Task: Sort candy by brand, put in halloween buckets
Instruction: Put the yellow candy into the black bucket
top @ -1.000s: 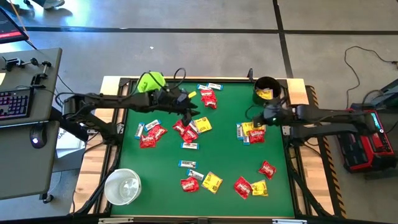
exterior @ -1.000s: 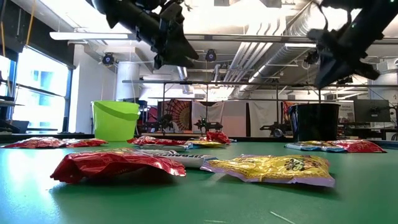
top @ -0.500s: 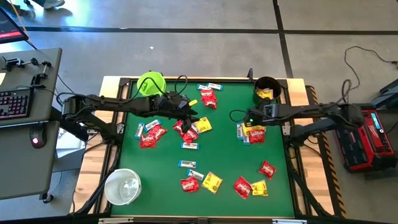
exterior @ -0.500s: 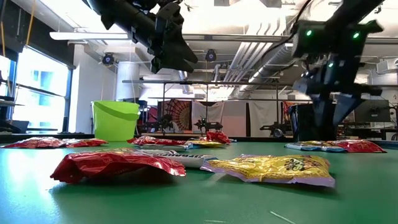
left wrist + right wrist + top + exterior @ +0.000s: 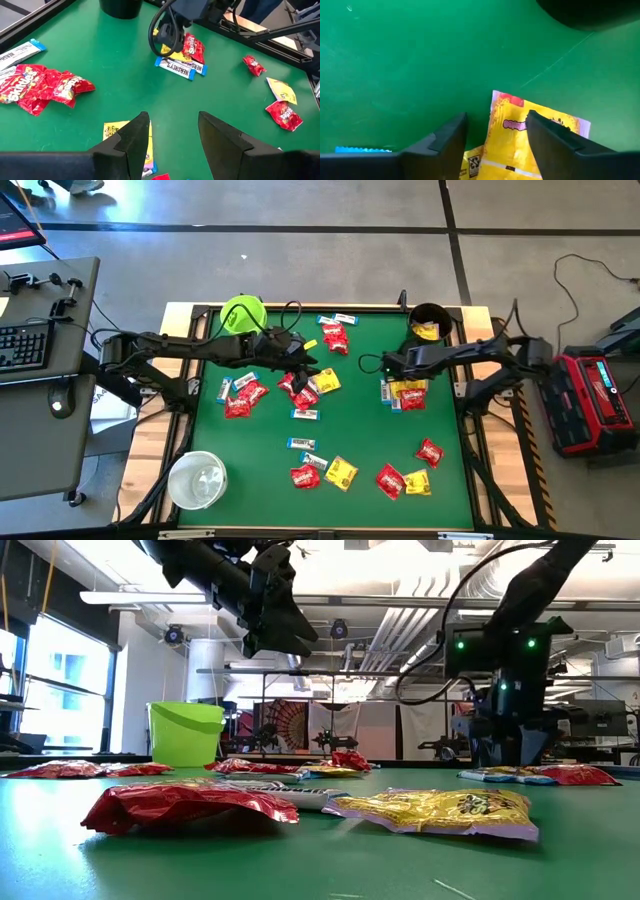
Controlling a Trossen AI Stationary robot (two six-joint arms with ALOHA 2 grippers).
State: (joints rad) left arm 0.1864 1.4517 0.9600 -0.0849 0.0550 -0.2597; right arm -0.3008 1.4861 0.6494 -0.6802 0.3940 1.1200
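Candy (image 5: 410,393) sorting: right gripper (image 5: 496,145) has swung from the black bucket (image 5: 428,322) down over a yellow packet (image 5: 532,137).

Its fingers gape, empty, ready to pick; left gripper (image 5: 170,137) still hovers open mid-table, holding nothing.

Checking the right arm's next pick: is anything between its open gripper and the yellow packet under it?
Nothing visible. The right gripper hangs open directly above the yellow packet, with other candy close around.
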